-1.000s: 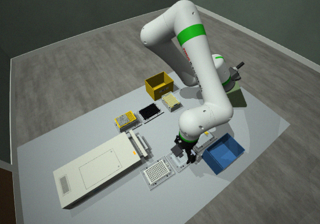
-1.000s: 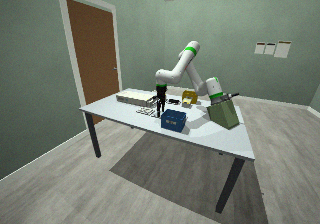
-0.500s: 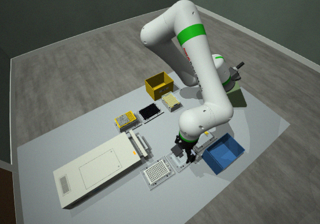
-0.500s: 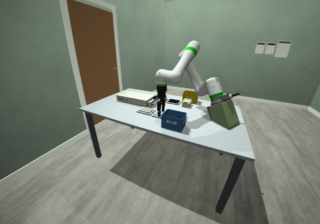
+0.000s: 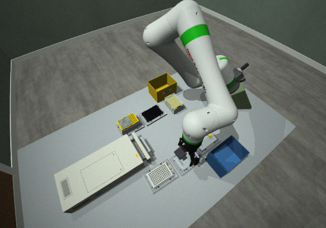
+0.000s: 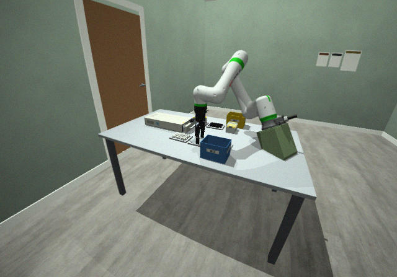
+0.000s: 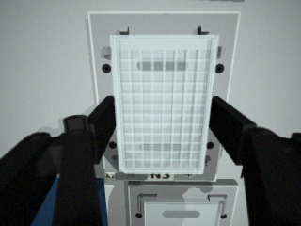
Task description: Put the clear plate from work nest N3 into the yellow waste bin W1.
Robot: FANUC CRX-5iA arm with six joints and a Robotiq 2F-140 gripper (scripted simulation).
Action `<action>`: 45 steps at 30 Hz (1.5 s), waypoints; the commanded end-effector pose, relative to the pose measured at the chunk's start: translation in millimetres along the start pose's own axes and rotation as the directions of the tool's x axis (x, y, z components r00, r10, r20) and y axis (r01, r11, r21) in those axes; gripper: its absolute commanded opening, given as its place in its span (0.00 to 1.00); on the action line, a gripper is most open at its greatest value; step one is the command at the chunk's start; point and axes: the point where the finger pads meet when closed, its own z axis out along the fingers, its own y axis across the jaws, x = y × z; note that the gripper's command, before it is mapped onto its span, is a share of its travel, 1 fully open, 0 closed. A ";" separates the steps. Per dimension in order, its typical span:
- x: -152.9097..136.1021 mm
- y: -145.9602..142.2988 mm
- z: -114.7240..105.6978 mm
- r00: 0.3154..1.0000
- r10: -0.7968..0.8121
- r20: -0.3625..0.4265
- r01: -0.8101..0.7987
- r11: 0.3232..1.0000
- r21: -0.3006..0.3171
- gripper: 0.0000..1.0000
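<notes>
— Clear plastic, gridded with little wells: that's the clear plate (image 7: 162, 104), and it sits in the work nest N3 (image 7: 96, 56), whose label shows just below the plate's near edge.

— And the jaws?

— Clenched on it. The gripper (image 7: 162, 129) points straight down over the nest, and its two black fingers press against the plate's long sides, one on each. Whether the plate has lifted off the nest at all, I cannot tell from where I stand.

— What lies around it?

— On the counter (image 5: 131, 207), a white well plate (image 5: 159, 174) rests on its own nest just beside N3, towards the big cream instrument (image 5: 98, 171) with its drawer pulled out. On the other side stands the blue bin (image 5: 227, 154), near the gripper, and another nest is partly hidden between them under the arm.

— The yellow waste bin W1?

— The yellow waste bin W1 (image 5: 161, 87) stands upright, well apart at the far end of the counter. Just beside it is a box of pale yellow tips (image 5: 173, 103), then a black plate (image 5: 152, 112), then a yellow-framed rack (image 5: 127, 121) in a row. The arm (image 5: 202, 62) arches over to N3 from its green pedestal (image 6: 278, 142).
</notes>
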 end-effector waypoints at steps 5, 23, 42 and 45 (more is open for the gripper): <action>0.6 -0.4 -1.1 1.000 0.000 -0.001 0.000 1.000 0.001 0.10; 0.6 -0.4 -3.4 1.000 0.000 -0.001 0.000 1.000 0.001 0.10; 0.6 -0.4 -9.1 1.000 0.000 -0.001 0.000 1.000 0.001 0.10; 0.5 -0.4 -10.9 1.000 0.000 -0.001 0.000 1.000 0.001 0.10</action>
